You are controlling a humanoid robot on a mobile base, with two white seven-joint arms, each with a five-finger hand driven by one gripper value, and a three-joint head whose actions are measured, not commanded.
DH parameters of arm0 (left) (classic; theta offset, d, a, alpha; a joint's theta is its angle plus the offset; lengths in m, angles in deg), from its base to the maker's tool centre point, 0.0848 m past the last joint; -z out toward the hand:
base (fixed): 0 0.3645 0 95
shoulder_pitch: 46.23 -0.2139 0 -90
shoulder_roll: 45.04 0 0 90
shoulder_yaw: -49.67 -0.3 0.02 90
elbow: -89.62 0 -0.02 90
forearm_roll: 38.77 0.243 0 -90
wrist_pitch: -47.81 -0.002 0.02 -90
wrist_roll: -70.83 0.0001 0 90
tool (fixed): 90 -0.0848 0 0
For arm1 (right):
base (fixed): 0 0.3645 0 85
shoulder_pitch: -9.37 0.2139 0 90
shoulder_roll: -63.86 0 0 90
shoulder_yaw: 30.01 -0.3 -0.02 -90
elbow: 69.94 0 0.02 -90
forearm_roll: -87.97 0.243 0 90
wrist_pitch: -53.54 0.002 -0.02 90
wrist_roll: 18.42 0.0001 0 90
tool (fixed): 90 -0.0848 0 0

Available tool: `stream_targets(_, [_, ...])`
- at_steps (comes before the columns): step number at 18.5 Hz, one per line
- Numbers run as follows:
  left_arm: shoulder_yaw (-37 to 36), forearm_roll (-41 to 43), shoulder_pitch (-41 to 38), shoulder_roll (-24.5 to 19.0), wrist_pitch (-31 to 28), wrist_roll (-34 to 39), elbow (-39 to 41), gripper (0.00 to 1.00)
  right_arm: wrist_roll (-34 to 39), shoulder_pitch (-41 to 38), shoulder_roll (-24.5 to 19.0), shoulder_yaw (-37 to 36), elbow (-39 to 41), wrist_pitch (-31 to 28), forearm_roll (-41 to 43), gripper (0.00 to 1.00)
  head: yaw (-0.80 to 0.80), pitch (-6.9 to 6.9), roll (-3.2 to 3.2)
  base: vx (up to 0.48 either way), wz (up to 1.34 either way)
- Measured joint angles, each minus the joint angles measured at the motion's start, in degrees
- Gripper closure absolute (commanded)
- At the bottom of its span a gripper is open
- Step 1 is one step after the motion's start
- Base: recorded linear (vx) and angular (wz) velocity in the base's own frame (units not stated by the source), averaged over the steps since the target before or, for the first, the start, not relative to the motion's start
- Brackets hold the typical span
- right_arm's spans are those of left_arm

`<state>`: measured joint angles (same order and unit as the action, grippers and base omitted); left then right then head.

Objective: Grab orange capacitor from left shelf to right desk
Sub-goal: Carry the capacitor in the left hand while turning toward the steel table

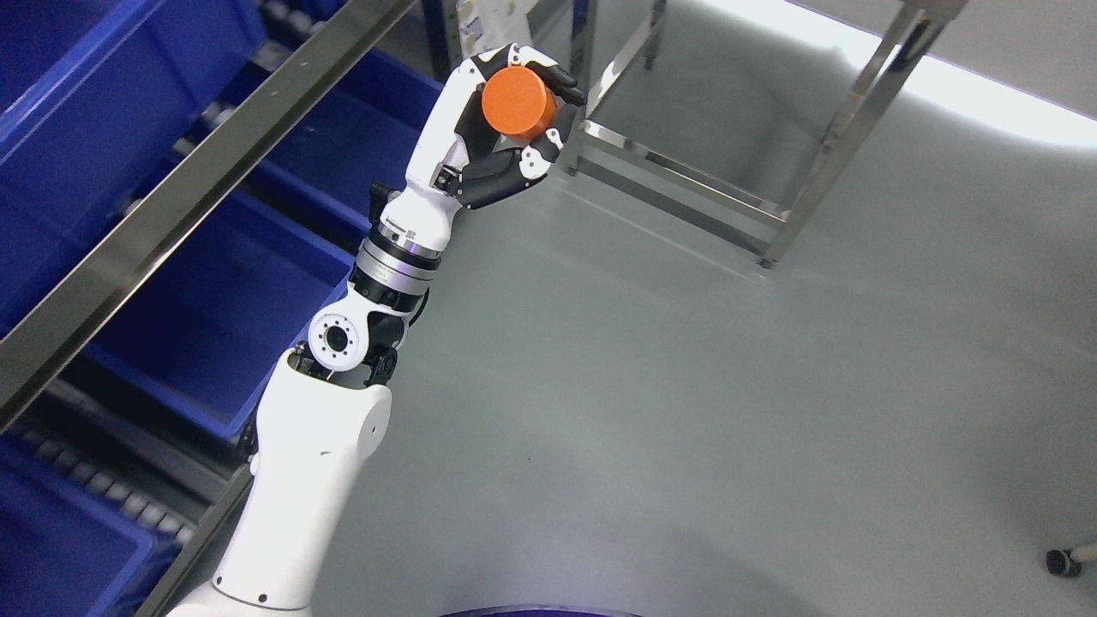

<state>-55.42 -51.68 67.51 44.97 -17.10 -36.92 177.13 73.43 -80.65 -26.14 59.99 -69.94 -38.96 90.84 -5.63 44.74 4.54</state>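
Note:
An orange cylindrical capacitor (516, 104) sits in my left hand (514, 116), whose white and black fingers (561, 83) curl around it. The left arm rises from the bottom left of the head view, and the hand is held up in the air just right of the shelf, over the grey floor. The capacitor's flat round end faces the camera. The right arm does not show.
The left shelf (197, 163) has a slanted steel rail and several blue bins (223, 317) on roller tracks. A steel-framed desk's legs and crossbars (686, 176) stand at the upper right. Grey floor (686, 411) fills the middle. A caster wheel (1061, 561) shows at the bottom right.

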Motion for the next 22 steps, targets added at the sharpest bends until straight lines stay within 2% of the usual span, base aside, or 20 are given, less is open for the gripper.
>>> stream_targets(8, [-1.4, -0.4, 1.9, 0.0, -1.6, 0.0, -0.3, 0.98, 0.0, 0.0, 0.0, 0.0, 0.0, 0.0, -1.9, 0.00, 0.00, 0.00, 0.00, 0.338, -0.41])
stream_targets(22, [-5.1, -0.6, 7.1, 0.0, -4.0, 2.4, -0.5, 0.98, 0.0, 0.0, 0.0, 0.0, 0.0, 0.3, -2.8, 0.00, 0.00, 0.01, 0.00, 0.459, -0.15])
